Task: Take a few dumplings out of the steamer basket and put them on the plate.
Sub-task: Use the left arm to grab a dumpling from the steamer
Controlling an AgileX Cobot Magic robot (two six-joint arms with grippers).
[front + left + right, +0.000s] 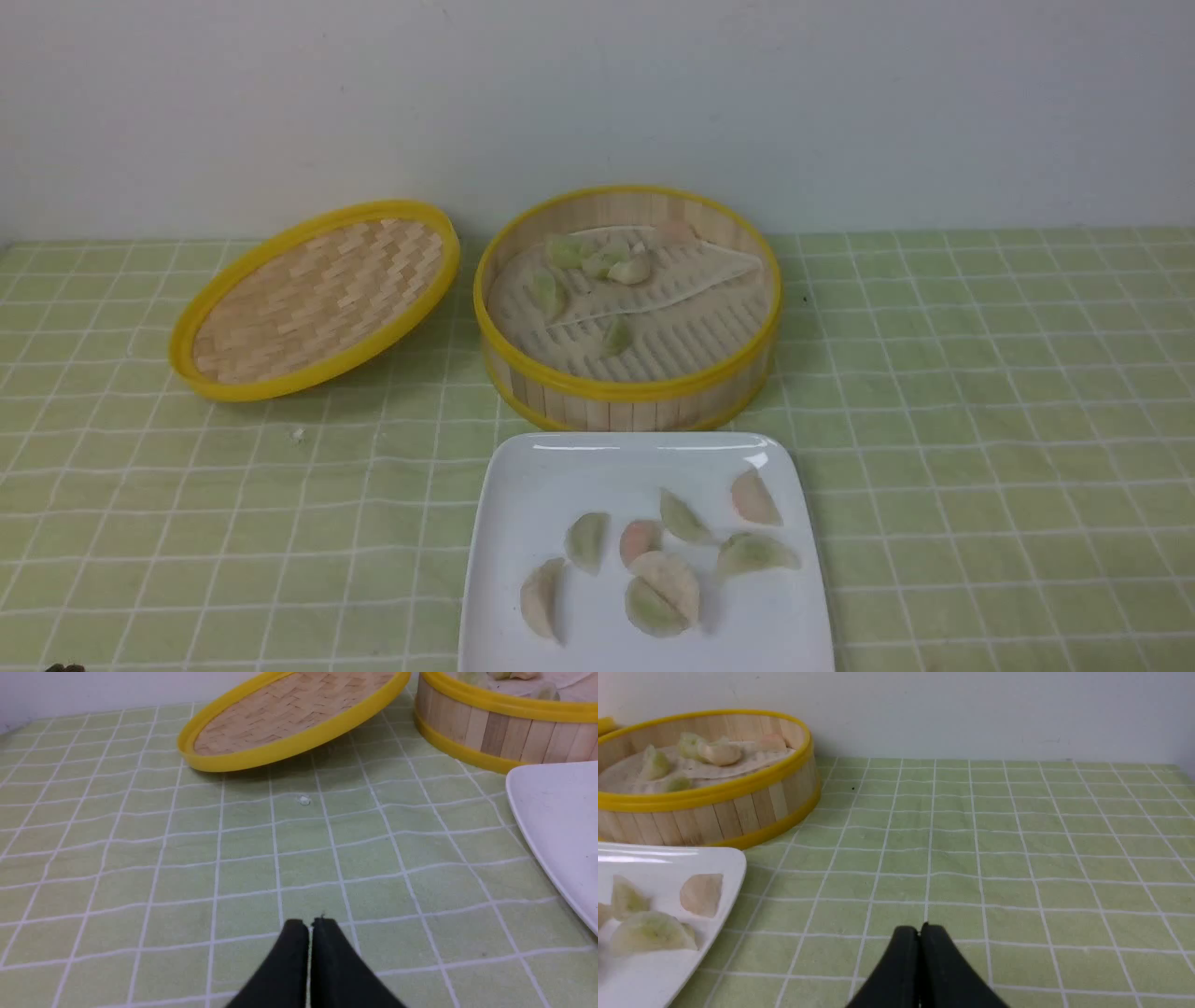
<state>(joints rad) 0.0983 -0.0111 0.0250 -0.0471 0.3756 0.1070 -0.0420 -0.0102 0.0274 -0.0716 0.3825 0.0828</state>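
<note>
The bamboo steamer basket (635, 397) stands at the middle back with several pale green and beige dumplings (616, 266) on its white liner. The white square plate (523, 485) lies just in front of it and holds several dumplings (663, 583). Neither arm shows in the front view. My left gripper (309, 924) is shut and empty, low over the cloth, left of the plate (556, 812). My right gripper (920, 928) is shut and empty, low over the cloth, right of the plate (658, 961) and the steamer basket (752, 807).
The shallow woven steamer lid (317, 299) leans tilted against the steamer's left side. A small white crumb (304, 800) lies on the green checked cloth in front of the lid. A white wall runs along the back of the table.
</note>
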